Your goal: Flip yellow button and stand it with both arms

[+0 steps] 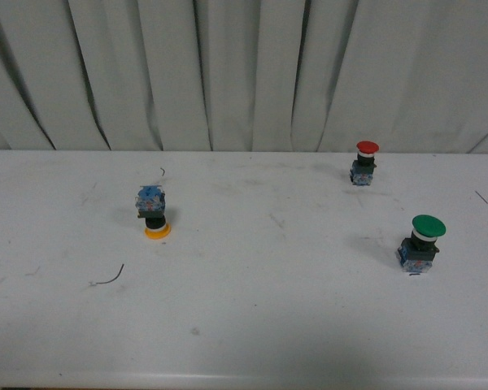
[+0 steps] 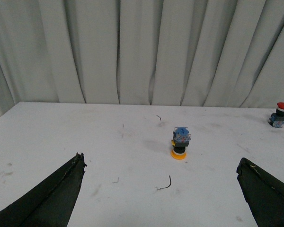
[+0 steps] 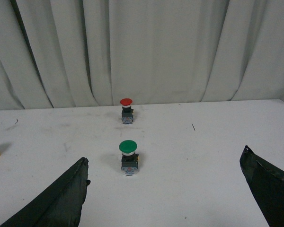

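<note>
Yellow-capped, blue-based plastic push-button (image 1: 153, 213) stands cap-down on the white bench (image 1: 268, 325), clear of every edge. Left claw (image 2: 160, 160), right claw (image 3: 165, 155): both gaping.

Matt white scuffed table (image 1: 252, 325) before a pleated grey cloth curtain (image 1: 244, 73).
The yellow-capped plastic button (image 1: 152, 214) looks smooth.

The front camera looks from above the near edge across the whole bench (image 1: 244, 325) toward the far curtain (image 1: 244, 73). The left wrist camera sits lower over the bench's left part, facing the curtain past the left pincer (image 2: 160, 160), the yellow button (image 2: 180, 142) mid-frame. The right wrist camera does likewise on the right. All three share the red button (image 1: 366, 161).
</note>
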Motion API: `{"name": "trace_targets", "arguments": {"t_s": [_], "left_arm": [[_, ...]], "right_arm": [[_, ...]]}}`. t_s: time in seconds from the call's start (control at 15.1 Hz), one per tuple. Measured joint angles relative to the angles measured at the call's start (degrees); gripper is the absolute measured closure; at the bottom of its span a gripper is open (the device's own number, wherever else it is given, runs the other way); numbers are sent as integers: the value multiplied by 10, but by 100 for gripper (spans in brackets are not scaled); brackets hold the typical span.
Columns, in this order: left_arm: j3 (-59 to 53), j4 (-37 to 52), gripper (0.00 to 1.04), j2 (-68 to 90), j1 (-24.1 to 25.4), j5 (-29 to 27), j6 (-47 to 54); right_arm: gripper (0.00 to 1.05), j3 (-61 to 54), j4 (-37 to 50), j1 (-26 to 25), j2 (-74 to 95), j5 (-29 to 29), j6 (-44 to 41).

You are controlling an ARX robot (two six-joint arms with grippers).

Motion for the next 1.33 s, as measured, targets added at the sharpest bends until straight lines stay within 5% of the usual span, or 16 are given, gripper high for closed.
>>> {"name": "trace_targets", "arguments": {"t_s": [0.73, 0.8, 0.86, 0.93, 1.13, 1.33], "left_arm": [[0, 0, 7, 0, 0, 0, 0], [5, -22, 7, 4, 0, 0, -8], [63, -143, 7, 85, -7, 4, -69], [94, -137, 7, 152, -9, 9, -130], [165, 61, 7, 358, 10, 33, -159], [319, 200, 7, 680, -34, -38, -149]], "right_arm": [[6, 0, 0, 0, 0, 0, 0], [6, 0, 0, 0, 0, 0, 0], [6, 0, 0, 0, 0, 0, 0], [6, 0, 0, 0, 0, 0, 0], [6, 0, 0, 0, 0, 0, 0], [6, 0, 0, 0, 0, 0, 0]]}}
